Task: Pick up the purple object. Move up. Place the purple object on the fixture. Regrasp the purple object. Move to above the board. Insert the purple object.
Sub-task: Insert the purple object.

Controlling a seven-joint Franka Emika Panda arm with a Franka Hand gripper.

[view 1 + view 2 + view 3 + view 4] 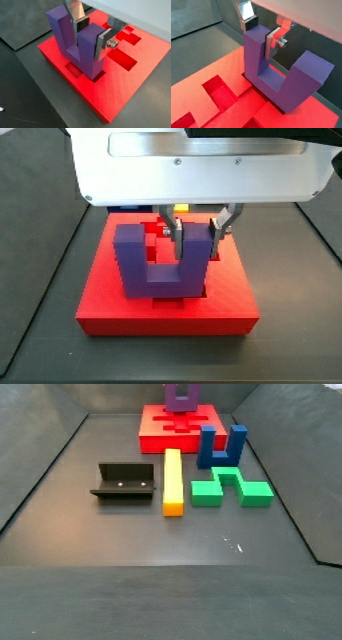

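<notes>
Fingers (pixel 101 41) clamping purple object (pixel 80 42) prong, base over board (pixel 127 75)

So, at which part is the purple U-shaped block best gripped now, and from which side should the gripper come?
Probably one upright prong, from above. The purple U-shaped block is held with its base bar down over the red board and both prongs pointing up, so the prongs are free. The gripper is shut on one prong from above, its fingers on two opposite flat faces.

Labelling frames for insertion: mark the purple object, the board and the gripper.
purple object (pixel 160 278): side view, base bar.
board (pixel 100 293): side view, bare top face.
gripper (pixel 93 31): wrist view, midway between fingertips, on the clamped prong.
</notes>
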